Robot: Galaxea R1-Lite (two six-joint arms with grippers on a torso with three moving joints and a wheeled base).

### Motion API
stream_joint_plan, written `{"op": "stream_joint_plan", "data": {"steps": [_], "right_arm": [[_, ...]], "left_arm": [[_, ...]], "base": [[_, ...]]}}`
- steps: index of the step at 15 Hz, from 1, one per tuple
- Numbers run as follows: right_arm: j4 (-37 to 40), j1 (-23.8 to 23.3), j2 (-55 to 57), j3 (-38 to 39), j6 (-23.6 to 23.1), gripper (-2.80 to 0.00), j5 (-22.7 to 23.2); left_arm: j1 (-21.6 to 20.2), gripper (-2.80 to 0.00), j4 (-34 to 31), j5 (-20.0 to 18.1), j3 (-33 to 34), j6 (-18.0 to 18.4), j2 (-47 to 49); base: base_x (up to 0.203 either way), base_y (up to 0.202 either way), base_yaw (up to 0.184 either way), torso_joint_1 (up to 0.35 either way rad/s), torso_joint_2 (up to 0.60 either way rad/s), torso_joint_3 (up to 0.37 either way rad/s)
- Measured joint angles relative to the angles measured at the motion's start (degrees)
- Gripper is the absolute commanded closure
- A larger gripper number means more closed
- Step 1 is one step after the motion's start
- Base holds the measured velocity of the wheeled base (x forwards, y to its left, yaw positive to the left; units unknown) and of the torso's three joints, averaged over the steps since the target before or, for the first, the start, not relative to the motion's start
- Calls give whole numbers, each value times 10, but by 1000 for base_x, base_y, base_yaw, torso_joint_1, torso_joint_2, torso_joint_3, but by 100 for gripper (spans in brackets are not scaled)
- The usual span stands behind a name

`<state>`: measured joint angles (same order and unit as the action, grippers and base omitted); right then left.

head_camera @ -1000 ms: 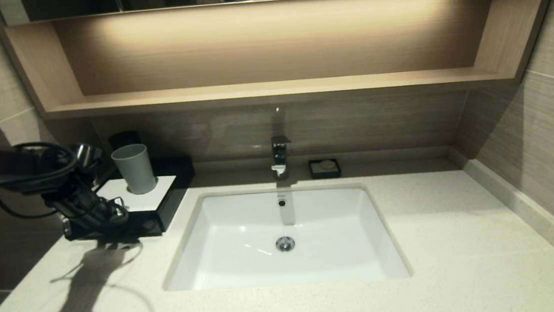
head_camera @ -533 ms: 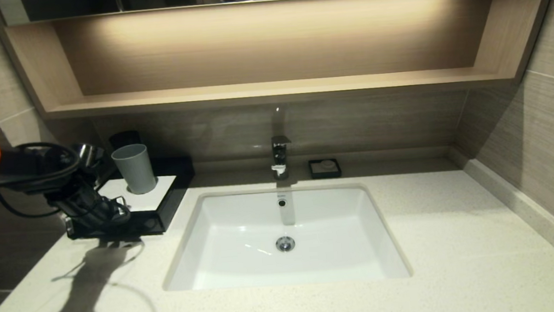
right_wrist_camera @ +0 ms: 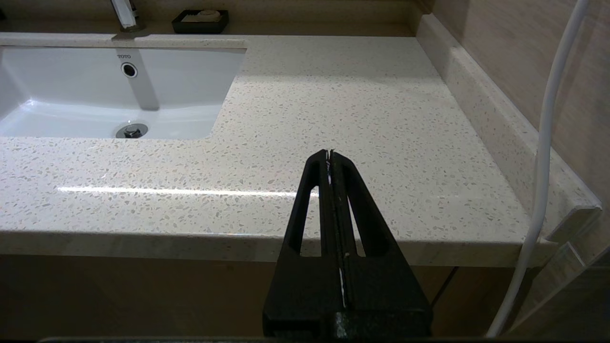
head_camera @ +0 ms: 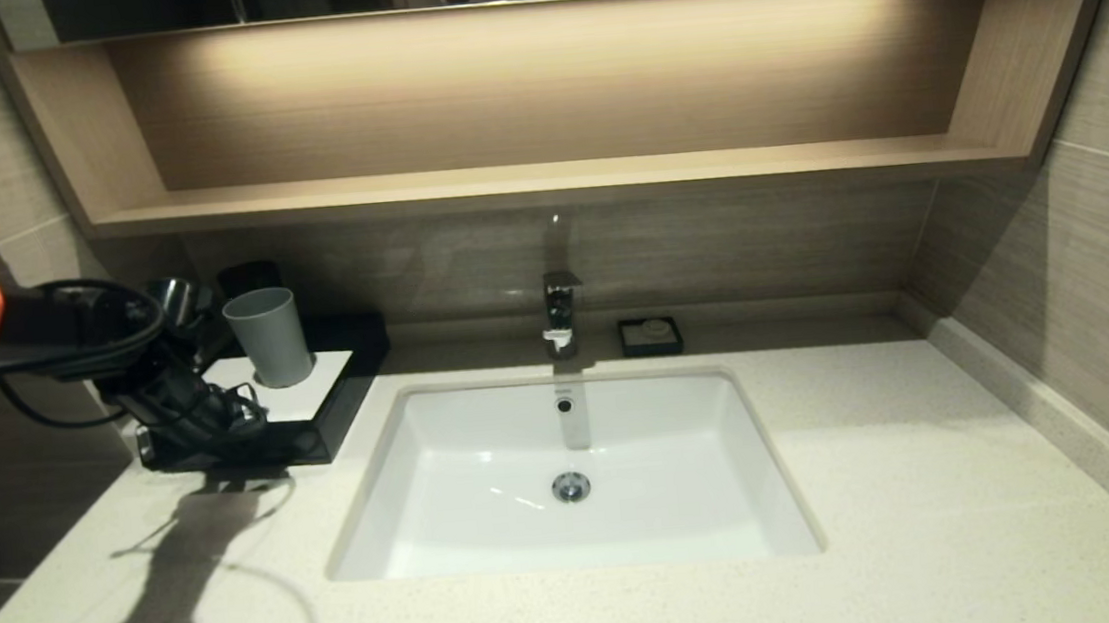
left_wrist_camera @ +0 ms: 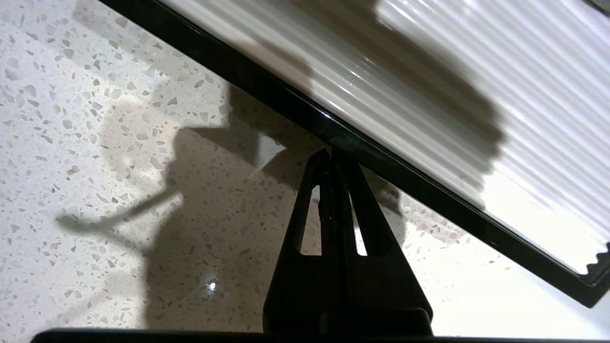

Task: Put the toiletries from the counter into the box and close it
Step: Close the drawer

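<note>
Now we have the left claw (left_wrist_camera: 333, 159) pressed together, its tip against the black front edge of the box (head_camera: 320, 440), low over the speckled counter (head_camera: 934, 519). No toiletries show on the counter in any view, so we judge them already stowed and the drawer being pushed home. To do this well, we should keep the tip square on the drawer front and push straight toward the wall, gently, so the box does not skid or turn (the front edge looks flush from the wrist view, though we cannot see inside). The right claw (right_wrist_camera: 330, 157) hangs parked off the counter's near right edge, jaws together on nothing. Farther back, the grey cup (head_camera: 269, 336) stands upright on the box's white top panel; nothing is visible inside it. Beyond the white sink (head_camera: 445, 431), the small black soap dish (head_camera: 650, 336) holds a pale soap.
</note>
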<state>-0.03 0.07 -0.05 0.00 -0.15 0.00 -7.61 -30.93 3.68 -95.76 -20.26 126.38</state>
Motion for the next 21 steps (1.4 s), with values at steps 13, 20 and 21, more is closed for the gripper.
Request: {"op": "stream_joint_plan", "data": {"steps": [13, 20, 21], "right_arm": [[0, 0, 0, 0, 0, 0, 0], [0, 0, 0, 0, 0, 0, 0], [0, 0, 0, 0, 0, 0, 0]], "left_arm": [[-8, 0, -31, -20, 4, 1, -48], [-17, 0, -29, -19, 11, 5, -125], [-17, 0, -15, -19, 9, 7, -129]], "base": [[0, 0, 0, 0, 0, 0], [0, 0, 0, 0, 0, 0], [0, 0, 0, 0, 0, 0]]}}
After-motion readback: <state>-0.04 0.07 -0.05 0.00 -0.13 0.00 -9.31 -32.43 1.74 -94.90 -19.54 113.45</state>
